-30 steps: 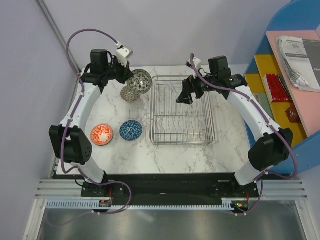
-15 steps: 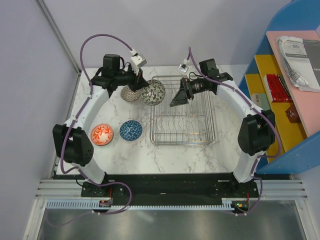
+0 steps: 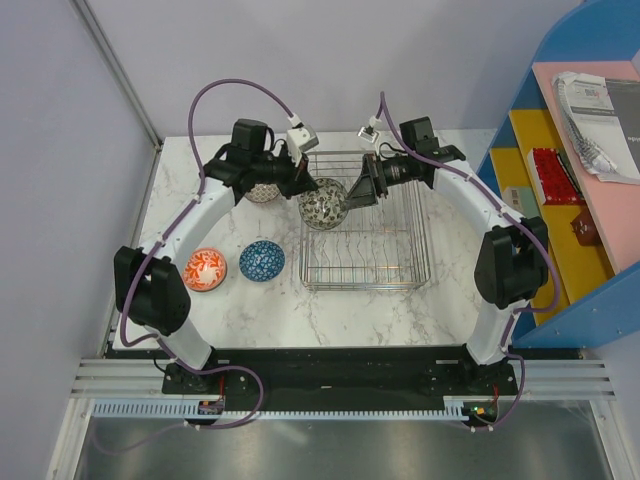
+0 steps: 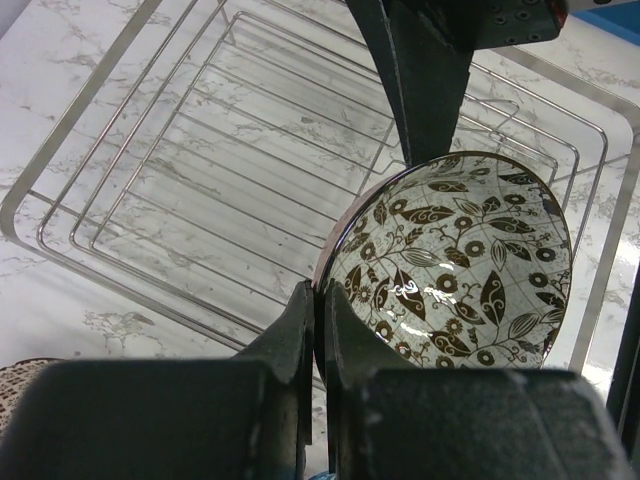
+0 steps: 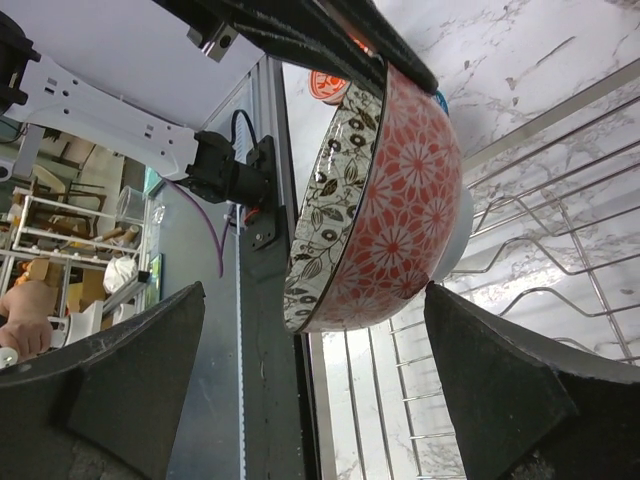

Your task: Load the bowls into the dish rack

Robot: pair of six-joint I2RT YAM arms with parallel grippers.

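left gripper had its fingers pressed together on the rim of the held bowl, a thin pinch on the edge. leaf print inside, red floral outside. the bowl hung tipped on its side, in the air over the far-left corner of the dish rack, not touching the wires. my read: tipped so it could drop on edge between the tines rather than sit flat.

right gripper had its fingers spread wide, one on each side of the bowl, no contact visible. looked like a setup for a handover or a steadying grip. a rim pinch alone is weak for lowering it, so a slip was the risk.

rack had no bowls in it. orange-red bowl and blue bowl sat side by side on the table, left of the rack, near but apart. a fourth bowl sat at the far left, partly hidden under the left arm.

the table top was white marble-look, glossy. plain pale walls stood behind and to the left. a blue shelf unit with papers stood on the right.
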